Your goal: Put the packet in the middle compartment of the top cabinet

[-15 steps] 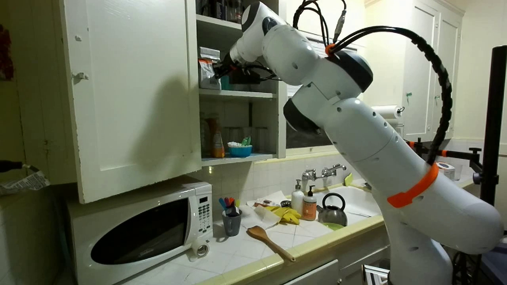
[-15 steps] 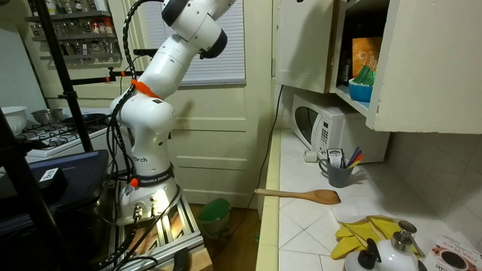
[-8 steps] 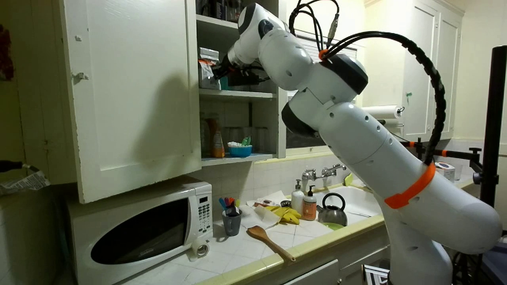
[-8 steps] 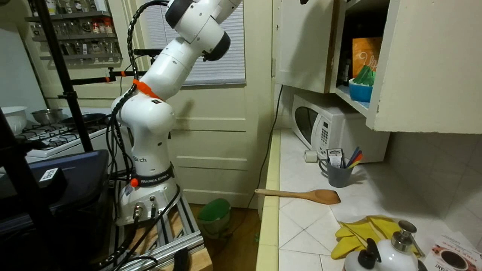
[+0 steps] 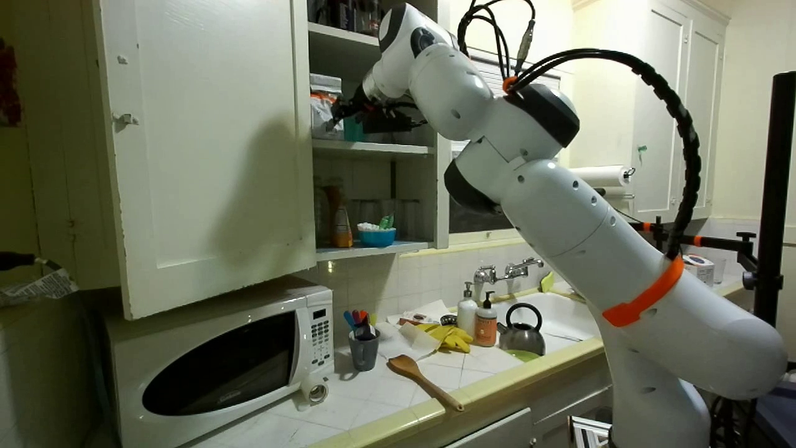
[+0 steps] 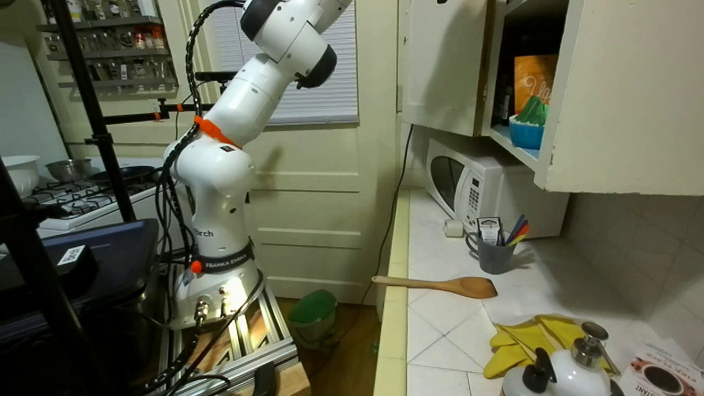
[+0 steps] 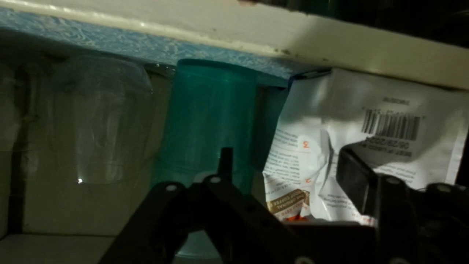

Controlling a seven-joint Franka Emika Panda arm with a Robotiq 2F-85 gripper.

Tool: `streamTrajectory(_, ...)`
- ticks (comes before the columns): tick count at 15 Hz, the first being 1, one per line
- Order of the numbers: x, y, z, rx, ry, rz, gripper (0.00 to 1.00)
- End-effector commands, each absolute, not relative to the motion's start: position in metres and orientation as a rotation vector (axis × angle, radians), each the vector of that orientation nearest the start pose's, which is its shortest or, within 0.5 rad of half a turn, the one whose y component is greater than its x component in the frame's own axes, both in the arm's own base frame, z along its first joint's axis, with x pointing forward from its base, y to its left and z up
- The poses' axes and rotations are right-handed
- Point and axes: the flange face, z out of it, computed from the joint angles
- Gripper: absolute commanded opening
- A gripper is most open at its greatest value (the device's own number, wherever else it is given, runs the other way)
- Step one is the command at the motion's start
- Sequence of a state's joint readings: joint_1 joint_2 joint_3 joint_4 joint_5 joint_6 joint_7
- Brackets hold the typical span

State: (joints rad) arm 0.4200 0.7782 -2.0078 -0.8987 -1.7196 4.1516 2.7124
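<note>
In the top cabinet (image 5: pixel 442 193), whose door stands wide open, a white packet (image 5: pixel 321 117) stands upright at the left end of the middle compartment, its base at the shelf (image 5: pixel 385 148). The wrist view is upside down; there the packet (image 7: pixel 304 117) shows a barcode and creased printed sides. My gripper (image 7: pixel 289 168) is open, jaws spread wide. Its left finger (image 7: pixel 357 179) lies over the packet's face, and the right one is in front of a teal cup (image 7: pixel 212 121). Whether a finger touches the packet I cannot tell.
Clear glasses (image 7: pixel 106 121) share that shelf with the teal cup. Below stand an orange-brown bag (image 6: pixel 532 77) and a blue bowl (image 5: pixel 377 237). The cabinet door (image 5: pixel 211 143) swings out over the microwave (image 5: pixel 224 367). A mug (image 5: pixel 364 350) and wooden spoon (image 5: pixel 423 379) are on the counter.
My gripper's fingers have spread apart. The packet has shifted slightly left in the compartment. The arm dipped a little, then rose again.
</note>
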Motion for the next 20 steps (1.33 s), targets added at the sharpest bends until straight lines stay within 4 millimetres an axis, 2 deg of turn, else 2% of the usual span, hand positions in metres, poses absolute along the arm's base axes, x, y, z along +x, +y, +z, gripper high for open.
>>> streamTrajectory(1, 0.506, -0.143, 0.773, -2.784, 0.559, -2.071, 1.0)
streamTrajectory(7, 0.499, -0.135, 0.776, -2.788, 0.558, -2.032, 1.0)
streamTrajectory(9, 0.484, -0.138, 0.781, -2.815, 0.586, -2.019, 1.0)
streamTrajectory(10, 0.48, -0.143, 0.776, -2.828, 0.587, -2.003, 1.0)
streamTrajectory(13, 0.445, -0.155, 0.783, -2.885, 0.617, -1.95, 1.0)
streamTrajectory(17, 0.407, -0.163, 0.777, -2.974, 0.257, -1.837, 1.0)
streamTrajectory(20, 0.385, -0.164, 0.774, -2.971, 0.085, -1.789, 1.0)
